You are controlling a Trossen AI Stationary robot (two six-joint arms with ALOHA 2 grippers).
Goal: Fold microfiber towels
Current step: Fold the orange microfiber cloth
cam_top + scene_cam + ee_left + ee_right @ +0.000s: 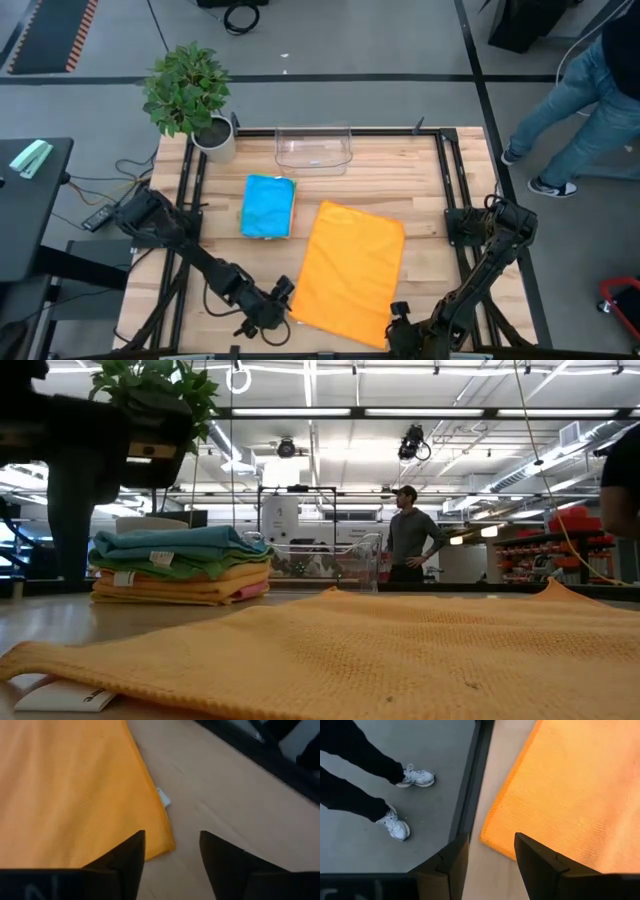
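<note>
An orange microfiber towel (350, 272), a soft square cloth, lies spread flat and slightly askew on the pale wooden table (420, 185), filling the lower centre of the high view. A white tag (163, 797) pokes out from under its edge in the left wrist view. Just to its upper left sits a stack of folded towels (268, 206) with the blue one on top; the low view shows the pile (180, 565) layered blue, green, yellow, pink and orange at the left of the frame.

The left gripper (282, 305) hovers at the lower left corner of the spread towel, its two dark fingers (125, 857) parted around the cloth's corner and holding nothing. The right gripper (398, 318) waits at the lower right corner, its fingers (535, 855) likewise apart above the towel's edge, gripping nothing.

A clear plastic bin (314, 148) stands at the top centre of the table, and a potted green plant (190, 95) at its upper left corner. A person in jeans (575, 110) stands at the upper right of the high view; another person (410, 535) stands in the room beyond the table in the low view, and a person's legs in white sneakers (400, 800) show on the grey floor in the right wrist view.
</note>
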